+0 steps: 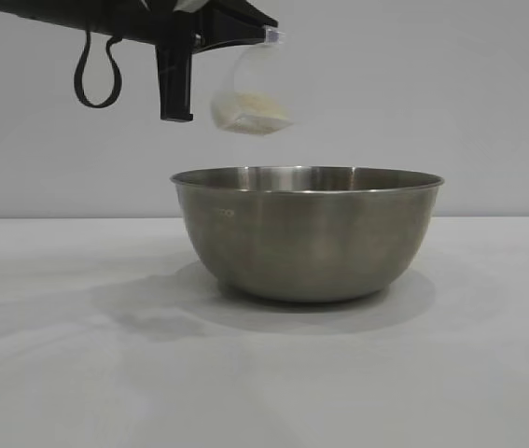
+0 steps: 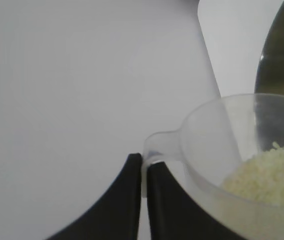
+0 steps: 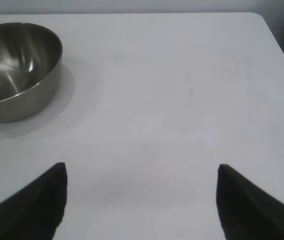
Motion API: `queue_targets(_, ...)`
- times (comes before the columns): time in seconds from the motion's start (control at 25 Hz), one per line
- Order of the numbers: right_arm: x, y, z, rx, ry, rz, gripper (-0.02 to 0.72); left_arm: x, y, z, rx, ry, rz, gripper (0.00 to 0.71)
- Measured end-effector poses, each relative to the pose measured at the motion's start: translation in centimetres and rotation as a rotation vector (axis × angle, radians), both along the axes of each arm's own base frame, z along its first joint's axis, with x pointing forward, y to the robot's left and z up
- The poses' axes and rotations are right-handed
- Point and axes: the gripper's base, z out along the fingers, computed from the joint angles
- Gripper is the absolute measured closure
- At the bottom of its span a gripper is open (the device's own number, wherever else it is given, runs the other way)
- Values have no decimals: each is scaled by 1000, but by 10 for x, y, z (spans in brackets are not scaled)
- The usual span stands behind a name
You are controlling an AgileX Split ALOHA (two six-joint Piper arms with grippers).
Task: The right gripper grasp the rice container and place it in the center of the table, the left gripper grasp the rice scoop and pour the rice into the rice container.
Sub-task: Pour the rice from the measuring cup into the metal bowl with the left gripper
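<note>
- My left gripper (image 2: 143,170) reaches in level from the upper left of the exterior view, high above the surface (image 1: 77,373), and its jaws are pressed fully together on the thin side handle of the rice scoop (image 1: 250,89).
- The handle tab sits pinched between my two black fingers (image 2: 124,200), and the cup hangs off just beyond their tips.
- In the exterior view the rice scoop is tilted, its closed bottom lowest and pointing toward the rice container (image 1: 307,233).
- The rice (image 1: 250,110) lies as a pale heap in the bottom of the scoop; in my left wrist view the grains (image 2: 267,177) are banked against one side of the cup wall.
- The scoop hangs in the air above the rice container's left rim, clear of it, touching nothing but my jaws.
- The rice container stands upright on the surface, about midway between its left and right edges in the exterior view, casting a soft shadow to its left.
- In my right wrist view the inside of the rice container (image 3: 11,65) is bare polished steel as far as I can see.
- A black cable loop (image 1: 98,75) droops under my left arm, well apart from the scoop.
- My right gripper (image 3: 142,200) hovers over bare surface, jaws spread wide and holding nothing, well apart from the rice container.
- A rounded corner of the surface (image 3: 259,20) shows beyond my right jaws.
</note>
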Motion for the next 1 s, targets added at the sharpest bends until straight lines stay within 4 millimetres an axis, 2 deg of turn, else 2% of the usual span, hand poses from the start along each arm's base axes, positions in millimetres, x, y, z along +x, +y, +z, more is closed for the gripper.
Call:
queue_targets(0.48,0,0,0,0,0,0,179,0,0,0,126,-207,-6,710)
queue_targets(1.0,0,0,0,0,0,0,179,-4,-3,5,162,-377,-53,710)
